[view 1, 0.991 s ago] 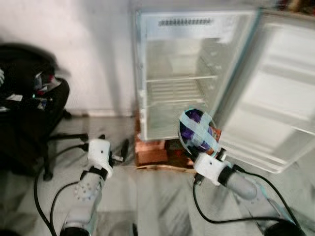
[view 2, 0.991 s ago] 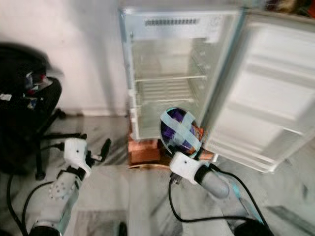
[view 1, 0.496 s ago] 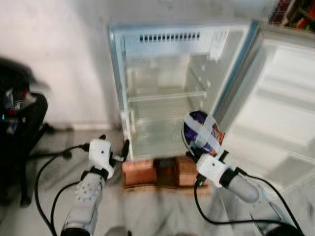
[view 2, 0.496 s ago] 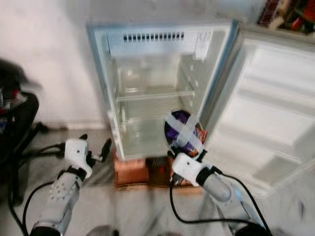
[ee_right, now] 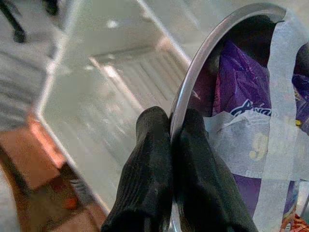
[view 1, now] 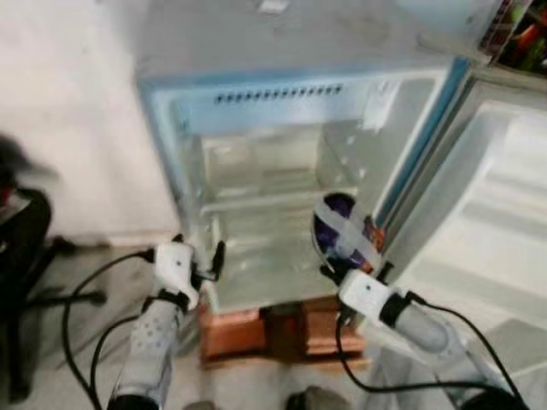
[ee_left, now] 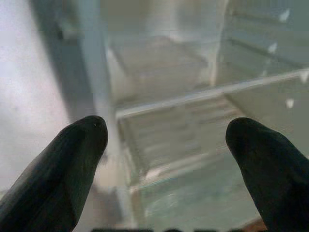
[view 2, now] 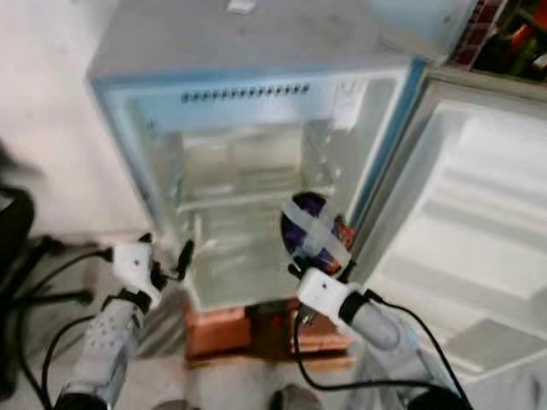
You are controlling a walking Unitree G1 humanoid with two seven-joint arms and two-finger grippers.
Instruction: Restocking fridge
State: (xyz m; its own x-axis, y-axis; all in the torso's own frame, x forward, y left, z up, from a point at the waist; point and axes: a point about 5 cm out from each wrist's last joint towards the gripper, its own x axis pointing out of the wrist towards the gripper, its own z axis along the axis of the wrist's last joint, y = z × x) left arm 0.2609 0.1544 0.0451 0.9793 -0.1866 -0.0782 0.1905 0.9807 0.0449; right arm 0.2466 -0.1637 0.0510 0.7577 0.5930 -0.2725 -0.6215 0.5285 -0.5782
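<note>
Head views: fridge [view 1: 282, 196] open, right gripper [view 1: 335, 266] holds taped bowl [view 1: 342, 232] up by the lower shelf. L wrist: left gripper [ee_left: 166, 140] spread wide, empty, w/ shelves ahead. R wrist: fingers [ee_right: 153, 159] pinch bowl rim only — thin hold, could tip or slip. Blurry; bowl holds purple snack packets.

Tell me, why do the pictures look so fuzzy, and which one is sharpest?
Left eye view: the fridge and floor are smeared, likely from camera movement. Left wrist view: the shelves are soft and hazy behind the open left gripper. Right wrist view: sharpest, with the right gripper pinching the taped bowl.
</note>
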